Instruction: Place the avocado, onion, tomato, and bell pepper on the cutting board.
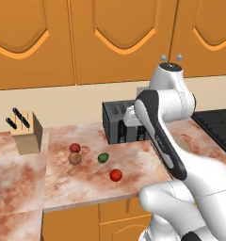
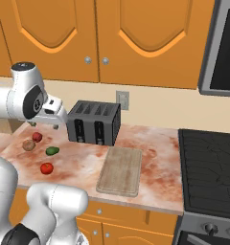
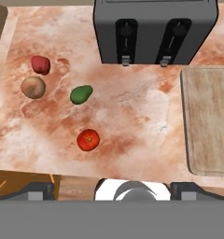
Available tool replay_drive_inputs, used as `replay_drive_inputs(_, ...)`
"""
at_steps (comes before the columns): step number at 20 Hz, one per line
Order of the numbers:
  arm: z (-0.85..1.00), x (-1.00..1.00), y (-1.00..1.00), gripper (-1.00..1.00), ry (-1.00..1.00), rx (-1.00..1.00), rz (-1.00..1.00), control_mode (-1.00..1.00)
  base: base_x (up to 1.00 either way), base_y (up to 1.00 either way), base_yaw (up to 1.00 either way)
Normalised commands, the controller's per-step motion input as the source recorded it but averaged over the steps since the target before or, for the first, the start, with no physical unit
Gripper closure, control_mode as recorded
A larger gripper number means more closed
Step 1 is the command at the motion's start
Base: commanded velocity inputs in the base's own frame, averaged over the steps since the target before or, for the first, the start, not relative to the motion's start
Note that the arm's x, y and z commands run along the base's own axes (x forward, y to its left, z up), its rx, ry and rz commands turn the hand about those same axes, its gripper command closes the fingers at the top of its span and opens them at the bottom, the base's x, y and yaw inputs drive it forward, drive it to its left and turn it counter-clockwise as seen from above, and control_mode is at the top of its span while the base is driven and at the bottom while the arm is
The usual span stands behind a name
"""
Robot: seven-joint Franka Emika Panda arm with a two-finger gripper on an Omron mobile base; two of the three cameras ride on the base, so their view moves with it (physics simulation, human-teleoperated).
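Four items lie apart on the marbled counter left of the toaster. These are a dark green avocado (image 3: pixel 81 94) (image 1: pixel 103 157) (image 2: pixel 52 151), a tan onion (image 3: pixel 33 87) (image 1: pixel 74 158) (image 2: pixel 28 145), a bright red tomato (image 3: pixel 88 139) (image 1: pixel 116 175) (image 2: pixel 47 168) and a dark red bell pepper (image 3: pixel 40 65) (image 1: pixel 75 148) (image 2: pixel 37 137). The wooden cutting board (image 2: pixel 120 170) (image 3: pixel 209 119) lies bare to the right, in front of the toaster. My gripper (image 3: pixel 115 191) (image 2: pixel 45 124) hangs open high above the counter's front edge, holding nothing, with the tomato nearest below it.
A dark four-slot toaster (image 2: pixel 94 122) (image 3: pixel 153 30) (image 1: pixel 117 122) stands at the back between the produce and the board. A knife block (image 1: pixel 26 132) sits far left. The black stove (image 2: pixel 208 162) borders the counter on the right. Cabinets hang overhead.
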Motion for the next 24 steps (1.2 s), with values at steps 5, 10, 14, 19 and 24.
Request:
replay_drive_inputs(5,-0.20,-0.29,0.06,-1.00,0.00,-0.05,0.00,-1.00,0.00,0.00,0.00)
replay_drive_inputs(10,-0.42,-0.11,0.05,-1.00,0.00,0.00,0.00,-1.00,0.00,0.00,0.00)
replay_drive_inputs(14,-0.36,0.00,0.22,-1.00,0.00,0.01,0.00,-1.00,0.00,0.00,0.00)
replay_drive_inputs(19,-0.11,0.00,0.27,-1.00,0.00,0.00,0.01,-1.00,0.00,0.00,0.00)
replay_drive_inputs(24,0.00,0.04,0.13,-1.00,0.00,0.00,0.06,-1.00,0.00,0.00,0.00)
